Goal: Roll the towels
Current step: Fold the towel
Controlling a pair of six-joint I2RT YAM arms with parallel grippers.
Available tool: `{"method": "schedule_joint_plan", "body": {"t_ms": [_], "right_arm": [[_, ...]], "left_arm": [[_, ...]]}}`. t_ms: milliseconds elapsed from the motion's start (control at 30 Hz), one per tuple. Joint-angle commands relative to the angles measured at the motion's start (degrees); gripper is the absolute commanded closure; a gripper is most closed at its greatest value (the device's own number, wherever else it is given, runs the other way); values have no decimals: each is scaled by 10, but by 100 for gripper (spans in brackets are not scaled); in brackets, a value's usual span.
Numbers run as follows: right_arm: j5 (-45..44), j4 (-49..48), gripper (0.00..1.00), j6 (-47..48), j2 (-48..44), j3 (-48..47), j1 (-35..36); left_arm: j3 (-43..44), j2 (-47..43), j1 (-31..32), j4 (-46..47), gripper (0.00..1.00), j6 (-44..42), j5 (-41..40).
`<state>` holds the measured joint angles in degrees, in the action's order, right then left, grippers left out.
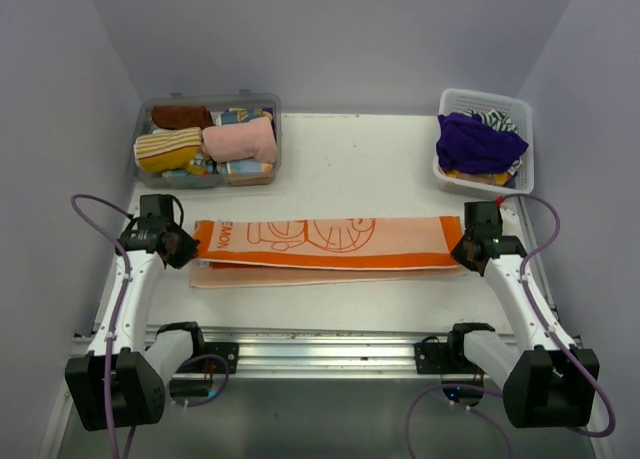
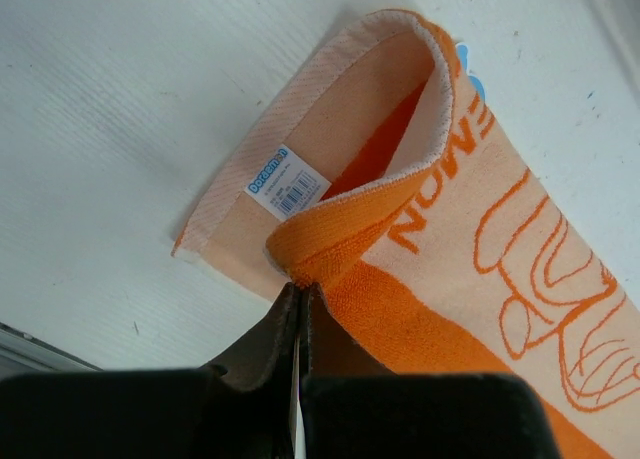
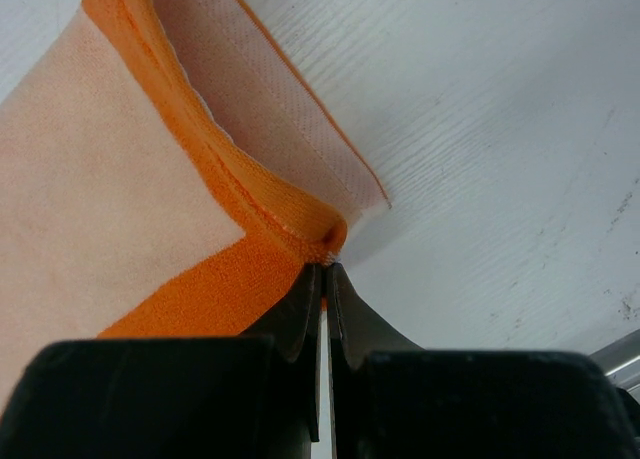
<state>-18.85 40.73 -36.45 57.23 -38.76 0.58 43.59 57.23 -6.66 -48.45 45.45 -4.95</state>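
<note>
The orange towel (image 1: 330,241) should handle limp and light; I grip its ends, left claw (image 2: 298,291) and right claw (image 3: 325,271) pinching cloth.

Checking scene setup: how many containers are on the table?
2. A clear bin at the back left, holding rolled towels; a white basket at the back right, holding loose towels. None appears hidden.
</note>
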Motion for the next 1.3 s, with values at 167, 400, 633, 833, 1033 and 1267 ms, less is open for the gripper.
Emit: {"method": "schedule_joint_plan", "body": {"t_ms": [167,400,633,833,1033,1267], "right_arm": [[-22,-26,100,-20,9,18,-4],[-8,-32,97,-12,17,14,-3],[5,-31,39,20,-4,-42,-3],[58,-78,58,1,54,-64,6],[55,-94,71,41,154,-130,5],[51,-128,75,50,298,-178,-22]], "left_arm": [[-31,-6,1,3,100,20,7],[-27,0,1,28,67,-13,62],[77,-25,15,49,42,-22,27],[109,56,82,141,56,-18,74],[123,177,79,176,57,-55,52],[124,319,66,252,56,-92,-10]]}}
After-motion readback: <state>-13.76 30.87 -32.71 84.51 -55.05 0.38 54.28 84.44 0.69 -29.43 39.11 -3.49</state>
